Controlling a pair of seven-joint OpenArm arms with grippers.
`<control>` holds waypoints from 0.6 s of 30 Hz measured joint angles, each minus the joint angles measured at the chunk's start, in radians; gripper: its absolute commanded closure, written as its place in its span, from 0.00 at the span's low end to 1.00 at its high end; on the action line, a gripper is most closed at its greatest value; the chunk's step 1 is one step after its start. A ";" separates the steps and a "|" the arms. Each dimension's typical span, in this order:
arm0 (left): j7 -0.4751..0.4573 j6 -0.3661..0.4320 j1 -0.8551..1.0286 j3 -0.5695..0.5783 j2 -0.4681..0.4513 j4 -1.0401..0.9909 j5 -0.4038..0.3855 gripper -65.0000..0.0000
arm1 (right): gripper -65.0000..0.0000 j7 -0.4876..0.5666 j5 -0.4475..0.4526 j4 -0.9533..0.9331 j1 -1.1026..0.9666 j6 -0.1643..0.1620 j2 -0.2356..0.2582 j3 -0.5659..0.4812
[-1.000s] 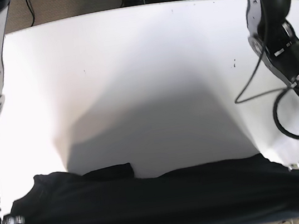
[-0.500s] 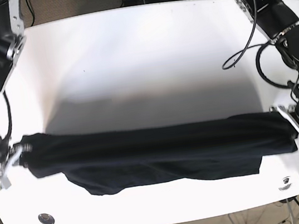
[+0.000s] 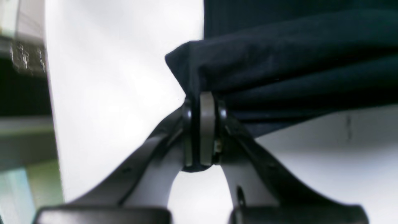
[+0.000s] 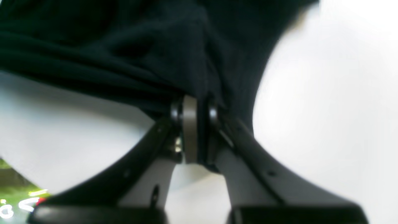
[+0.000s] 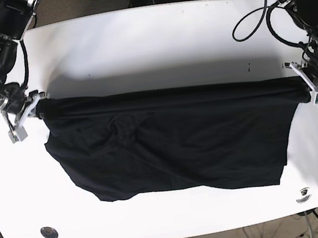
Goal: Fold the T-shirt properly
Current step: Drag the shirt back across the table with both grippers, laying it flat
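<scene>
You hold T-shirt [image 5: 172,147] stretched between both arms. Left gripper [image 3: 201,130] clamped on cloth bunch, dark fabric running off above and to its right. Right gripper [image 4: 193,133] likewise pinched on bunched edge, fabric spreading above and to its left. Held edge taut between grippers; rest of shirt trails from them toward near table [image 5: 147,43] edge, lying wrinkled, one corner lumpy. Judged progress: spreading stage only, no fold made. Left for you: lay flat, smooth, then do all folds.
</scene>
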 measured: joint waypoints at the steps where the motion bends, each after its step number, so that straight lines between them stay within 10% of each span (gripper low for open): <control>1: 0.000 -0.001 0.014 -0.005 0.000 0.000 -0.001 1.00 | 0.96 -0.001 0.000 0.008 -0.021 0.000 -0.004 0.003; 18: -0.018 -0.005 0.134 -0.059 0.000 -0.065 -0.008 1.00 | 0.95 0.005 0.008 0.142 -0.282 0.000 -0.036 0.006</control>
